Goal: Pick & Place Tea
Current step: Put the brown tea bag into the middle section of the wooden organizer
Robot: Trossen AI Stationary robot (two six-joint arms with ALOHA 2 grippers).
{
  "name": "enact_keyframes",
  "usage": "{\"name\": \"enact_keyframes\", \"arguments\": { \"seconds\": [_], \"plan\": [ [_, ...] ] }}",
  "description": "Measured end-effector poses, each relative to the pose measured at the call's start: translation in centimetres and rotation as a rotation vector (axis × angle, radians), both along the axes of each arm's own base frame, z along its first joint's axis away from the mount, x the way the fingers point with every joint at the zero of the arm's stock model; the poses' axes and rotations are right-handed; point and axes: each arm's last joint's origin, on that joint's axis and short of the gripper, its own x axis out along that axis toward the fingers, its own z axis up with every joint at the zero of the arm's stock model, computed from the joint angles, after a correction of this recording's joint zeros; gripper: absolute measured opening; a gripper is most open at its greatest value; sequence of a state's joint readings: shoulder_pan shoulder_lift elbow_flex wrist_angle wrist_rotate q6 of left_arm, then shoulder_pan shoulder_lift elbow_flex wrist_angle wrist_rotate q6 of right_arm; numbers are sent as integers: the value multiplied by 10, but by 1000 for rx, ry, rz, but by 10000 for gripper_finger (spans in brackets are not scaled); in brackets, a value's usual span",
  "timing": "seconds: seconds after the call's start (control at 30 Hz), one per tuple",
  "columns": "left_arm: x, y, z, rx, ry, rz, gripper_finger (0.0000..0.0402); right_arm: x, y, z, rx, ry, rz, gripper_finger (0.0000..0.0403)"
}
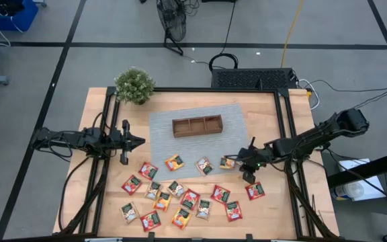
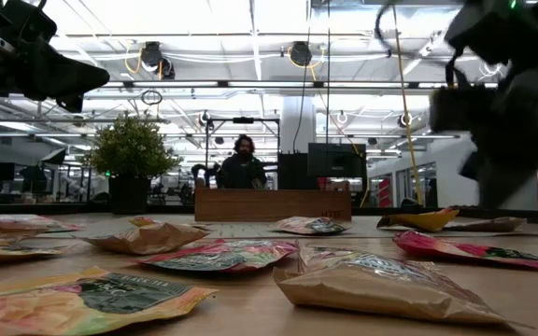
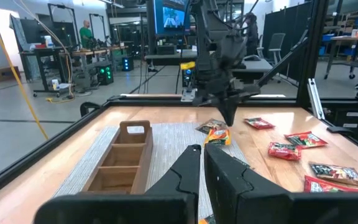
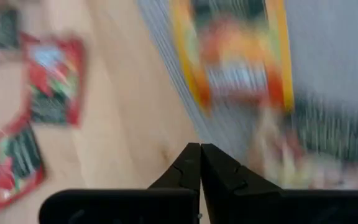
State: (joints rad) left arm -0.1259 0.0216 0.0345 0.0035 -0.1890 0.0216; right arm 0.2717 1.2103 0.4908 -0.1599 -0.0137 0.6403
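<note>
Several red, green and orange-yellow tea packets [image 1: 189,197] lie flat and scattered on the table's near half. One orange-yellow packet [image 1: 227,163] [image 3: 218,135] lies at the grey mat's near right corner. My right gripper [image 1: 239,161] [image 3: 230,121] is shut and slants down from the table's right, with its tips right beside that packet. In the right wrist view the gripper [image 4: 199,148] has nothing between its fingers, and a blurred orange-yellow packet [image 4: 238,56] lies ahead. My left gripper [image 1: 142,141] [image 3: 202,152] waits level and shut at the table's left. My right gripper's shut fingertips [image 3: 229,115] move over bare table just short of the orange-yellow packet's edge [image 3: 224,132], slanting down from the table's right. They do not touch it. The packet lies flat on the mat.
A brown three-compartment wooden tray [image 1: 197,126] [image 3: 126,155] stands on the grey mat [image 1: 163,131] at mid-table. A potted plant [image 1: 134,85] stands at the far left corner. Black rails [image 1: 284,128] run along both sides. A person [image 2: 243,163] shows beyond the far edge.
</note>
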Motion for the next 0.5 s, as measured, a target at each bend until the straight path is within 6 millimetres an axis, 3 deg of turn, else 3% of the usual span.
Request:
{"name": "enact_keyframes", "arguments": {
  "seconds": [0.2,0.3,0.4,0.5],
  "plan": [
    [0,0,0,0,0,0,31,6,15,24,-317,-330,185,0],
    [0,0,0,0,0,0,31,4,21,25,-474,-354,302,0],
    [0,0,0,0,0,0,31,4,23,27,-521,-374,375,8],
    [0,0,0,0,0,0,31,7,25,33,-527,-358,388,47]
  ]
}}
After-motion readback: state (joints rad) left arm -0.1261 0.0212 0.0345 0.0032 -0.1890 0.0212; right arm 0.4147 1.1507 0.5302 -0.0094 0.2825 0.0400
